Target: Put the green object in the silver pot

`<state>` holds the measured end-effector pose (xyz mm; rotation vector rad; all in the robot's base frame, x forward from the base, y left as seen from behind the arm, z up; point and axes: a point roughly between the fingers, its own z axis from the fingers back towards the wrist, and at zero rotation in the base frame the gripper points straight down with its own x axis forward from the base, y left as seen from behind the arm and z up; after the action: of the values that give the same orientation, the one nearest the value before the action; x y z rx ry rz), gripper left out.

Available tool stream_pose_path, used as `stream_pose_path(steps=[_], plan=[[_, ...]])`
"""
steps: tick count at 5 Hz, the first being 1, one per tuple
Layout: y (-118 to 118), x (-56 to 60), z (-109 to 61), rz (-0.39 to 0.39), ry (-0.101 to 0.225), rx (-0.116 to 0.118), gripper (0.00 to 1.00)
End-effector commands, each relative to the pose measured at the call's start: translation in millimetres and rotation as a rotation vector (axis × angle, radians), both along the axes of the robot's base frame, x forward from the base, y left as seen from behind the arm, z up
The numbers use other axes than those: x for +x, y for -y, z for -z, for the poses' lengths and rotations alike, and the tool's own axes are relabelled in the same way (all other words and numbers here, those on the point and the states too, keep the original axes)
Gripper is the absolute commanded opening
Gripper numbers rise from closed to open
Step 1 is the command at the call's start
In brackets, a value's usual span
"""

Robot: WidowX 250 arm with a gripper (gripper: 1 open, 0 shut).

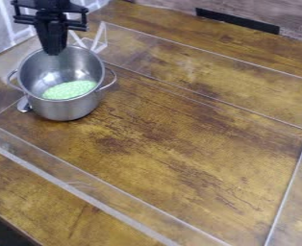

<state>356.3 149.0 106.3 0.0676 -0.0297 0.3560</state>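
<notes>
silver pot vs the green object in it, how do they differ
The silver pot is shiny steel, while the green object is pale green with a speckled, dull surface. The silver pot is deep and straight-sided; the green object is a flattish oval. The green object is much smaller and lies inside the silver pot. Both look rounded from above.

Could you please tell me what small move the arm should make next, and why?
Probably lift the gripper slightly and ease it away from the silver pot: the green object already lies inside, while the gripper hangs close above the pot's far rim.
</notes>
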Motion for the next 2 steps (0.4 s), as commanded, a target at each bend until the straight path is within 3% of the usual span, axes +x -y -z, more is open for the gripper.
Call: stream_pose_path(steps=[1,2], plan=[[-19.1,10.6,-24.7,-0.037,0.060,0.018,0.00],[-26.1,15.3,-27.4,-0.048,0.055,0.002,1.00]])
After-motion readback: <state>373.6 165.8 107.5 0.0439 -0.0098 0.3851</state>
